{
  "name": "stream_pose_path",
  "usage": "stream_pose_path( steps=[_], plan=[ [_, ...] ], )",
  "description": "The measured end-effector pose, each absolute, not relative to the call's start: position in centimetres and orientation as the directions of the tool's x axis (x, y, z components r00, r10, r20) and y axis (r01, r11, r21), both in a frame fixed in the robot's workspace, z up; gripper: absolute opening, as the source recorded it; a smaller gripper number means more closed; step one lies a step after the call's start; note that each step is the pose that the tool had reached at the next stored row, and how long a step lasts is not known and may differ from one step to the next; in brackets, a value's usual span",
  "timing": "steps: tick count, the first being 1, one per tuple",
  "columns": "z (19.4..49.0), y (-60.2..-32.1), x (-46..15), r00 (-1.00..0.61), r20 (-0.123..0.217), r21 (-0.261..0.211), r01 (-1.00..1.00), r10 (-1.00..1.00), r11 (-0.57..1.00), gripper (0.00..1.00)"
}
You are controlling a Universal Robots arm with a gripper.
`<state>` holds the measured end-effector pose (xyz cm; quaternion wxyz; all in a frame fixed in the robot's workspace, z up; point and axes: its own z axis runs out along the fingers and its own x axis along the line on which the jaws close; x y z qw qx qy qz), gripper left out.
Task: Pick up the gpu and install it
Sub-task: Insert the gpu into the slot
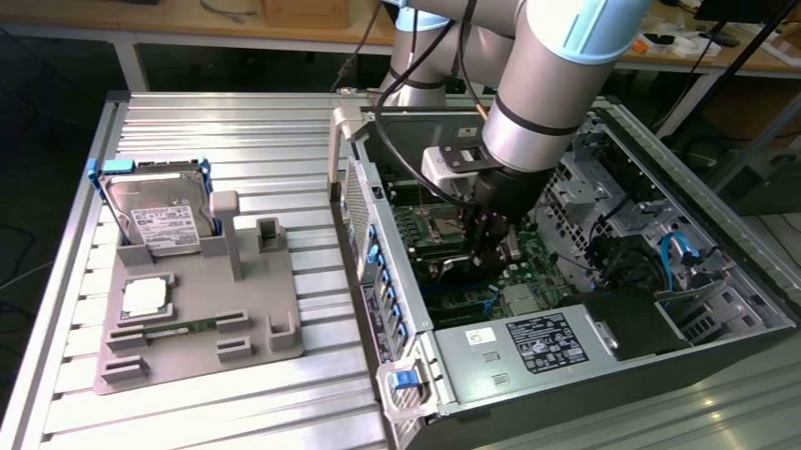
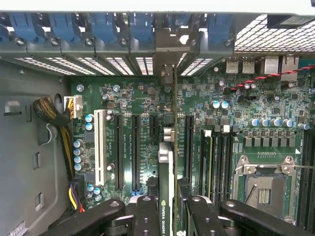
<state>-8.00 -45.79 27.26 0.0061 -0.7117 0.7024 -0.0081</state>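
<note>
On the exterior view's left, you have one hard drive (image 1: pixel 157 220) upright in the grey fixture (image 1: pixel 257 328) on the counter (image 1: pixel 225 122). Rightward, inside the open computer case (image 1: pixel 551 342), your hand (image 2: pixel 167 211) seems clamped on the one gpu (image 2: pixel 166 167). The card stands edge-on over the motherboard (image 2: pixel 231 118), its long axis toward the blue latches (image 2: pixel 141 24) and its lower edge hidden.

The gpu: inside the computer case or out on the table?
Inside: the gripper holds the gpu edge-on over the motherboard; seated or not, cannot tell.
</note>
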Motion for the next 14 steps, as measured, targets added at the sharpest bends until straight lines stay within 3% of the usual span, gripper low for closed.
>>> stream_pose_path(
  steps=[14],
  plan=[
    [27.42,-45.77,-8.02,0.013,0.003,-0.020,-1.000,-1.000,-0.013,0.27]
  ],
)
